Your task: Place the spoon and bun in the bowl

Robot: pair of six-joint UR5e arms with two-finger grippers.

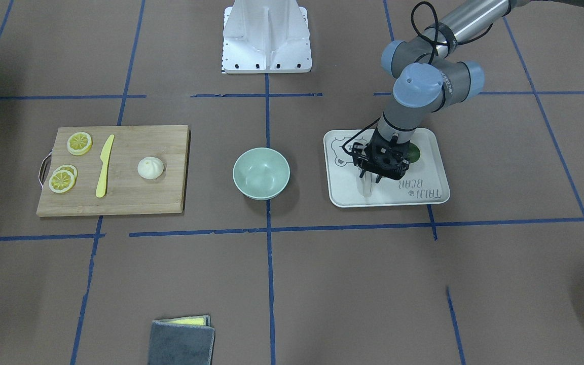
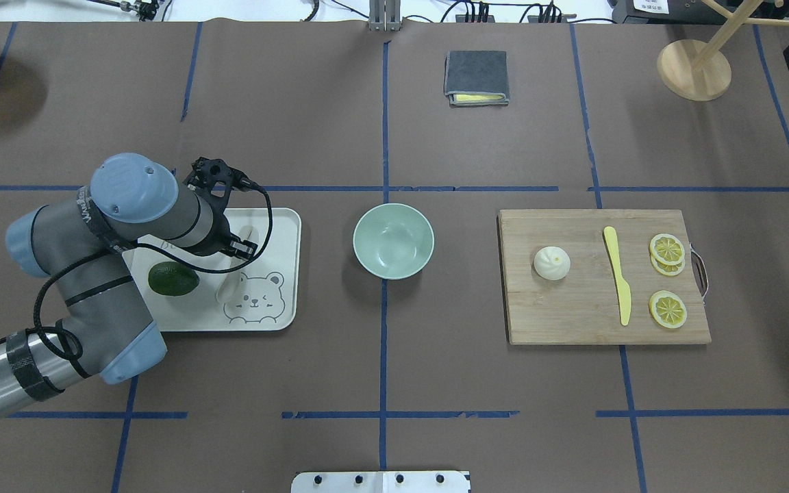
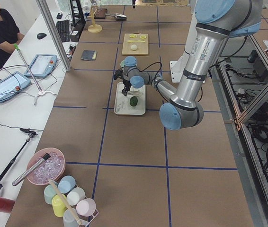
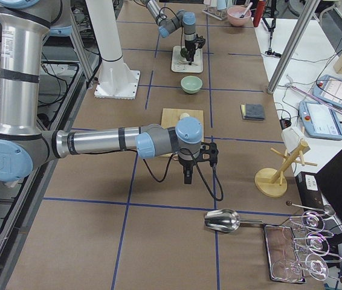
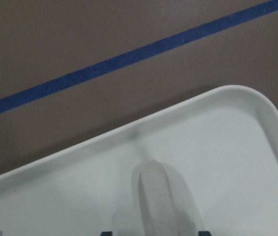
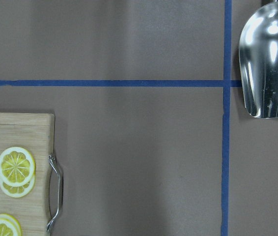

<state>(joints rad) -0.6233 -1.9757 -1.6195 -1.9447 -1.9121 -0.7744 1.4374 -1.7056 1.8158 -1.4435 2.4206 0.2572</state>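
The pale spoon lies on the white bear-printed tray, its handle pointing to the far rim. My left gripper is low over the tray. Its fingers stand on either side of the spoon handle with a small gap, so it looks open. The mint-green bowl stands empty at the table's middle. The white bun sits on the wooden cutting board. My right gripper hangs above the table beyond the board; I cannot tell whether it is open or shut.
A dark green avocado lies on the tray beside my left wrist. A yellow knife and lemon slices share the board. A folded grey cloth lies at the far middle. A metal scoop lies under my right wrist.
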